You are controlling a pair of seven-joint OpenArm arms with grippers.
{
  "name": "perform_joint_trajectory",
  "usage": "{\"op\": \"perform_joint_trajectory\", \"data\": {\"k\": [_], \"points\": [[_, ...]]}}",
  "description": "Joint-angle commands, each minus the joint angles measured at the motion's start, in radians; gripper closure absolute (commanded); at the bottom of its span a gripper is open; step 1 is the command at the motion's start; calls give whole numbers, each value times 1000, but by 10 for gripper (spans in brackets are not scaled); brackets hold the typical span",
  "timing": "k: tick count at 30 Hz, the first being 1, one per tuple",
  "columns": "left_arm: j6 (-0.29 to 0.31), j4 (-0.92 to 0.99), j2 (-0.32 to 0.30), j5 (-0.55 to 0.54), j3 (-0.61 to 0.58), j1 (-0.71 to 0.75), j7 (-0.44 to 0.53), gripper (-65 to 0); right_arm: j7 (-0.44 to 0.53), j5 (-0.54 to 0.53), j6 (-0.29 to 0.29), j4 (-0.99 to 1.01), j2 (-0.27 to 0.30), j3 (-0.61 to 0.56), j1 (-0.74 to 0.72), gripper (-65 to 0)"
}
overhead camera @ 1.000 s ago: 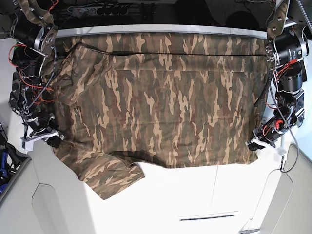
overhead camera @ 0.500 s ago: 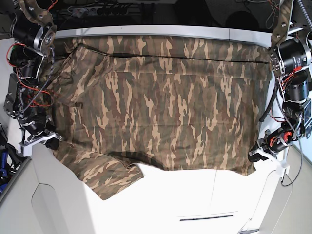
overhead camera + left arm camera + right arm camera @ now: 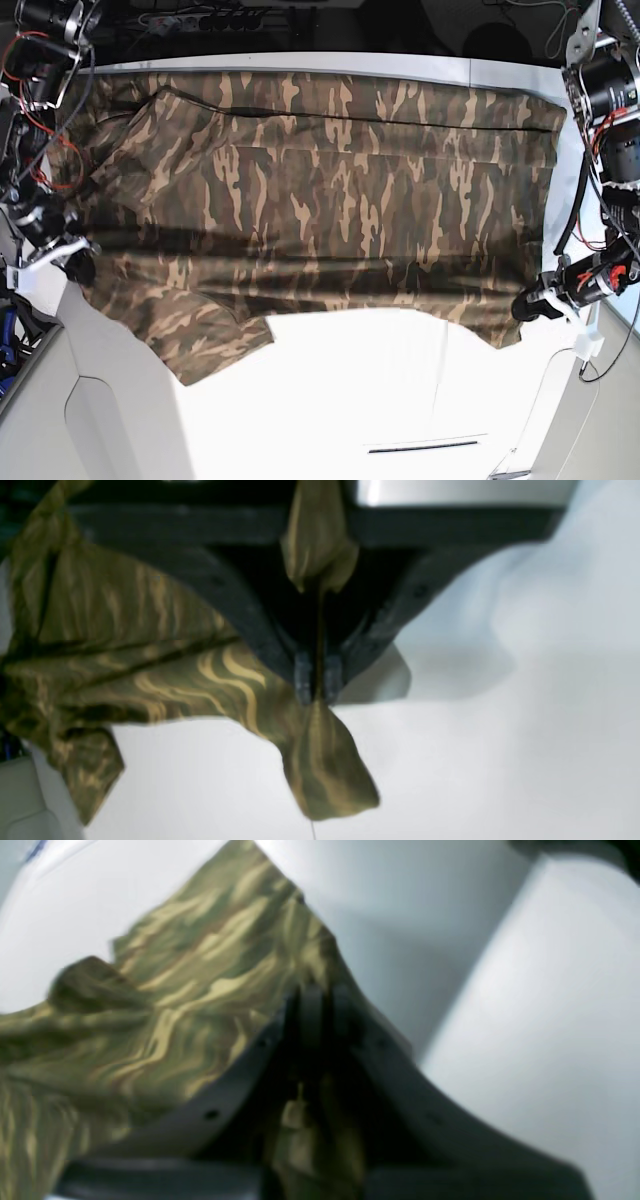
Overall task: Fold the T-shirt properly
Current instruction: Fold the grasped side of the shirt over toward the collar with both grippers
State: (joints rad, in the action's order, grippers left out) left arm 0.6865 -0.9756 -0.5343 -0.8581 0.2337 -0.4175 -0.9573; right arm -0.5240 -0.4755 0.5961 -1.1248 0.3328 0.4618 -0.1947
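**Shirt stretched crosswise between two clamped corners**

White tabletop (image 3: 330, 400) fills the near half of the base view, with dark clutter and cables at the left and right edges. On it lies the T-shirt (image 3: 330, 200), spread wide, its long axis running side to side from one arm to the other. The left gripper (image 3: 527, 305) pinches the near corner of the cloth on that view's right; its wrist camera shows the jaws closed tight on a fold of fabric, with a flap hanging below them. The right gripper (image 3: 72, 262) holds the opposite near edge, close to the sleeve, its jaws likewise shut on cloth in its own wrist view. Both grips sit on the near hem, well apart, so the body of the shirt lies away from both, toward the far edge. Any fold probably has to carry this near edge across toward the far side, both arms moving together.
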Motion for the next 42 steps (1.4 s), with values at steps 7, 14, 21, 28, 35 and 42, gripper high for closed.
{"op": "perform_joint_trajectory", "data": {"k": [7,14,21,28,35,42], "points": [[12,-220,-69,-43,4,97,9,0,-23,-68,3,-110,54,16,42,0],[12,-296,-78,-42,4,213,2,0,-27,-66,-1,-126,52,16,90,0],[12,-296,-78,-42,4,285,27,0,-9,-63,-10,-125,46,16,138,0],[12,-296,-78,-39,4,288,48,0,200,32,-40,-124,46,16,126,-321],[12,-296,-77,-32,4,288,49,0,217,103,-77,-114,8,13,23,-321],[12,-296,-72,-32,4,288,60,0,241,123,-75,119,-24,-18,-151,-321]]}}
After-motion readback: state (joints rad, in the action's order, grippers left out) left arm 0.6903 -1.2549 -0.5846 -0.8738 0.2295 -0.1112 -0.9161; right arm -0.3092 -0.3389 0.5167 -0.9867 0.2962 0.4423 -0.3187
